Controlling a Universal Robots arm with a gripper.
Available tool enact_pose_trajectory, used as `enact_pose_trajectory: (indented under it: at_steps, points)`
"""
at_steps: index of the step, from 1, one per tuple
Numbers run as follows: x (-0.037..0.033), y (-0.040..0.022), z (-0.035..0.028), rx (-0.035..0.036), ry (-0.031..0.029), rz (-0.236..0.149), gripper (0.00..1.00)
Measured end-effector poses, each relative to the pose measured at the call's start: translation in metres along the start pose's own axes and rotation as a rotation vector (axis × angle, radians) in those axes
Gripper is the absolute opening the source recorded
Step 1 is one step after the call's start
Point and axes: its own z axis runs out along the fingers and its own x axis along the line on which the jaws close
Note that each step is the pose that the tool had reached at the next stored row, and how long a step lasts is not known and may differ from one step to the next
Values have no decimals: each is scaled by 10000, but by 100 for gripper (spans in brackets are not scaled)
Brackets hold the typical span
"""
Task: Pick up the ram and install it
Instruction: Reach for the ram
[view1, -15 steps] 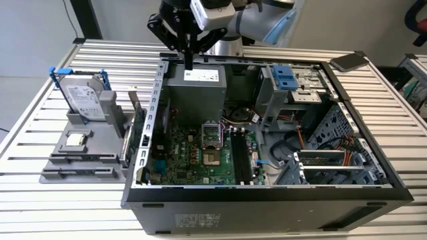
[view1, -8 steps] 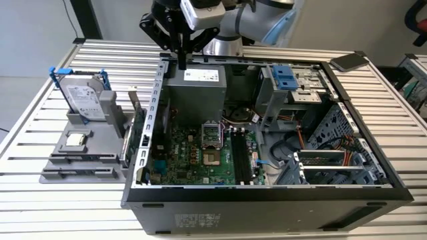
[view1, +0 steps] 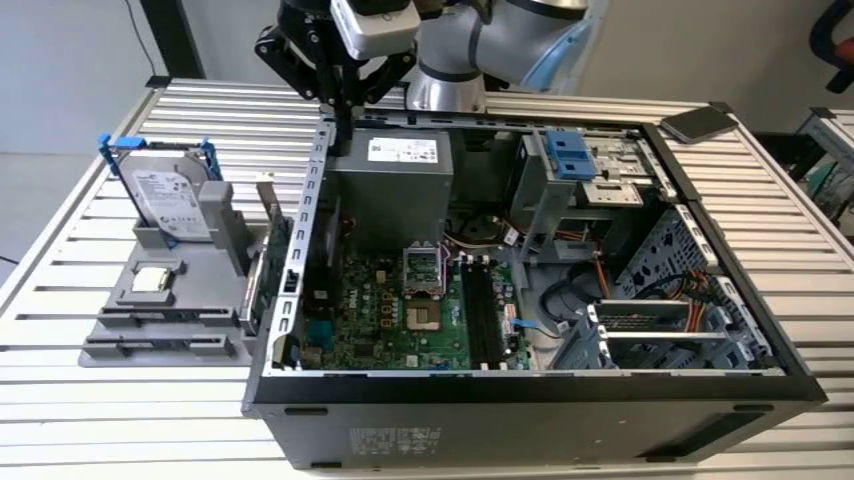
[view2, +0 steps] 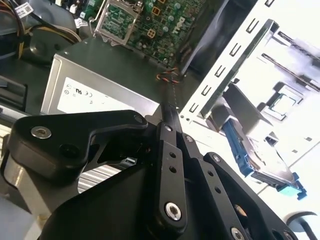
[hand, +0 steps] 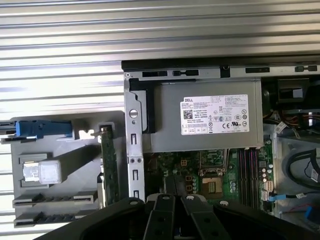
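Note:
My gripper (view1: 342, 108) hangs over the back left corner of the open computer case (view1: 534, 385), above the grey power supply (view1: 390, 180). Its fingers are shut on the ram (view1: 343, 140), a thin dark stick that points down and is seen edge-on. In the second wrist view the ram (view2: 171, 95) sticks out from between the closed fingers of the gripper (view2: 167, 119). The first wrist view shows the ram's end (hand: 170, 184) just past the gripper (hand: 170, 198). The long black memory slots (view1: 481, 312) lie on the green motherboard (view1: 374, 320), toward the exterior view's right of the processor socket (view1: 422, 275).
A grey holder (view1: 160, 300) stands at the exterior view's left of the case, with a hard drive (view1: 174, 200) in a blue frame, a small chip (view1: 154, 278) and an upright green card (view1: 278, 262). Drive cages and cables (view1: 641, 300) crowd the case's right side. A dark flat device (view1: 699, 123) lies at the back right.

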Motion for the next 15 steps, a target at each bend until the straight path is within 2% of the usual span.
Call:
enact_pose_trajectory:
  at_steps: [15]
  points:
    - [303, -21, -7, 0, 0, -3, 0]
